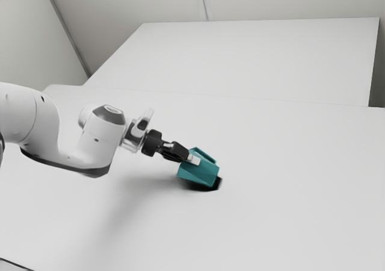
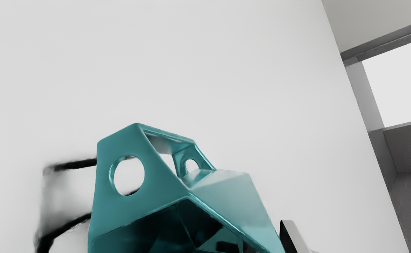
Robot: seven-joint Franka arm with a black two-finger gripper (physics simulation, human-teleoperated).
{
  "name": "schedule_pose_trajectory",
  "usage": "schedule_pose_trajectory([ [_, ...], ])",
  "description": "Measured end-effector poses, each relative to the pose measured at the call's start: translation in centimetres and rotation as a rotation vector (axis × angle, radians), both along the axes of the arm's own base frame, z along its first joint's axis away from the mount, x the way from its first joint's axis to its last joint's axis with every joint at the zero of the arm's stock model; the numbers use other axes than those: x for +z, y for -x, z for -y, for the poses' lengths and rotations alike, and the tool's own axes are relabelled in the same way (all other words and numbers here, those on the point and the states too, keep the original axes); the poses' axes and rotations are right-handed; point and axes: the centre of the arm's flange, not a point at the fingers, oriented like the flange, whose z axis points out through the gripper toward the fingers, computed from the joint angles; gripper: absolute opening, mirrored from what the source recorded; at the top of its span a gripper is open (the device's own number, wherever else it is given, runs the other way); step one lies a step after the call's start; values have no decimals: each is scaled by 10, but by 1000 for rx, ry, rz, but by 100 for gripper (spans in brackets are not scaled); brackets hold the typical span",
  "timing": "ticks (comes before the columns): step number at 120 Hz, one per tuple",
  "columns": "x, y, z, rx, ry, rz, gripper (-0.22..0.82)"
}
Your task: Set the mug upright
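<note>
In the exterior view, my gripper (image 1: 192,160) reaches down at a slant to the teal faceted mug (image 1: 201,173), one pale fingertip lying against its near wall. The mug is tilted, its handle (image 1: 204,155) on the upper side and its mouth toward my hand. In the wrist view the mug (image 2: 226,193) shows its open mouth, dark interior and handle with round holes. My gripper (image 2: 198,246) is closed around it, one finger (image 2: 294,237) against the outer wall; the opposite finger is hidden by the mug.
A white tabletop (image 1: 289,193) lies under the mug, with dark shadow beside and below it. Beyond it stands another pale surface (image 1: 258,57). The wrist view also has the table's edge, with a grey wall and a bright opening (image 2: 402,80) past it.
</note>
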Motion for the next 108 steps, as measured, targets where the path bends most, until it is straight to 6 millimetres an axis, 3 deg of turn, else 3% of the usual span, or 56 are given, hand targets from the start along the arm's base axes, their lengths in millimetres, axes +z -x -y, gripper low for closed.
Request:
schedule_pose_trajectory([
  [34, 37, -27, 1, -79, -87, 87, -17],
  [66, 91, -53, -3, -247, -288, 144, -18],
  [85, 125, -57, -9, -348, -449, 114, -18],
  [108, 130, -49, -24, -392, -599, -11, -18],
])
